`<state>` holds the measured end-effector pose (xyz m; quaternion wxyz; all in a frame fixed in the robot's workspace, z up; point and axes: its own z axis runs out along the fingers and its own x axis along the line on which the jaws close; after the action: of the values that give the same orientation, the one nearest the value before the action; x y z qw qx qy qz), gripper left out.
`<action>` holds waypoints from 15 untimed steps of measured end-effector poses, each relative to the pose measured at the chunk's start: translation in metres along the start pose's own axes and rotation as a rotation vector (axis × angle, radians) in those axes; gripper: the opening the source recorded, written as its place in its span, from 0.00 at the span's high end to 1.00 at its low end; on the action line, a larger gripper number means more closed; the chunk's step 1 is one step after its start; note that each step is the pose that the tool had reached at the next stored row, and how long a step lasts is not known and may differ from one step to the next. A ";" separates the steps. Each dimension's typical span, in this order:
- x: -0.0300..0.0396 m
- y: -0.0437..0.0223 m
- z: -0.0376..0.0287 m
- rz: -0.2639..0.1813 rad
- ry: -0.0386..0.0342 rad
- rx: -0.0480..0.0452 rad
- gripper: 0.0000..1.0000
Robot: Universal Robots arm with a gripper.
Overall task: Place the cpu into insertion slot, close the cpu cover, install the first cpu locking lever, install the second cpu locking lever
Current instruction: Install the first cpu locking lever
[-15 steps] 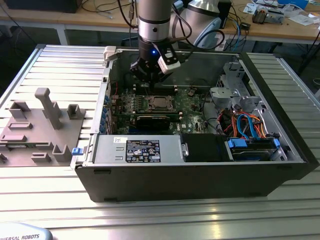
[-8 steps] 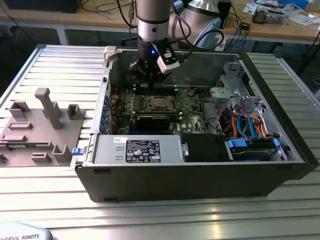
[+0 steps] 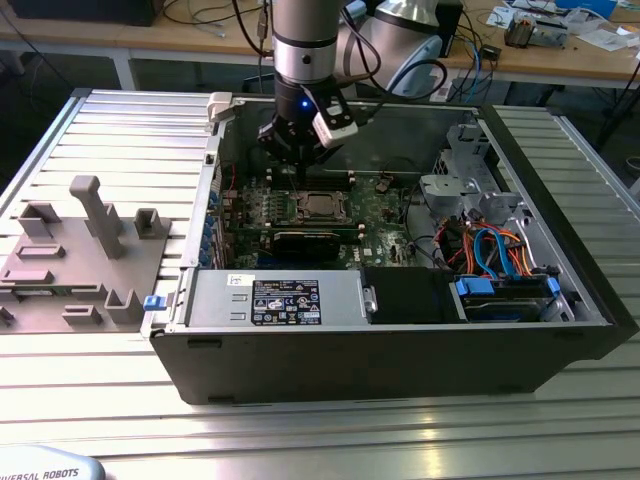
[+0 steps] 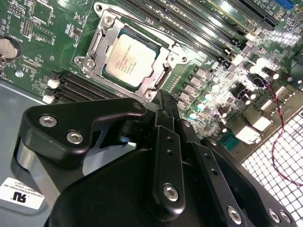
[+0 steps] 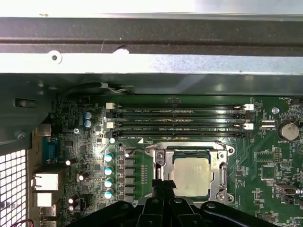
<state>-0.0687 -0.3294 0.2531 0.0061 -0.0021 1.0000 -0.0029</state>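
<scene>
Hanging inside the open black computer case (image 3: 400, 350), the gripper (image 3: 297, 158) sits just above the green motherboard (image 5: 265, 161), close beside the insertion slot (image 3: 318, 206). Its black linkage bars meet at a narrow tip in both wrist views, so the jaws look drawn together with nothing between them, though I would not swear to it. The cpu (image 4: 130, 60) lies flat in the slot, its silvery-grey top face dull and lightly marked, squarely framed. The cpu cover (image 4: 158, 66), a thin bright metal frame with a square window, appears folded down around the chip, so placing the chip seems done and the cover likely closed. Whether either locking lever is latched I cannot tell; thin wire-like bars run along the frame's edges but their hooks are unclear. Long dark memory slots (image 5: 180, 120) lie near the socket. The case rests on a ribbed aluminium bench (image 3: 110, 130), with a grey moulded fixture (image 3: 80, 250) toward its edge on the exterior view's left.
</scene>
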 end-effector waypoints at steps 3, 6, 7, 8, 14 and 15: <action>0.0014 0.0006 0.0004 0.000 0.0000 0.0000 0.89; 0.0023 0.0011 0.0009 0.000 -0.0001 -0.0001 0.89; 0.0023 0.0011 0.0009 0.000 -0.0001 -0.0002 0.89; 0.0023 0.0012 0.0010 0.000 -0.0001 -0.0002 0.89; 0.0025 0.0017 0.0013 0.000 -0.0001 -0.0001 0.89; 0.0025 0.0017 0.0013 0.000 0.0000 -0.0001 0.89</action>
<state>-0.0712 -0.3277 0.2518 0.0061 -0.0021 1.0000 -0.0028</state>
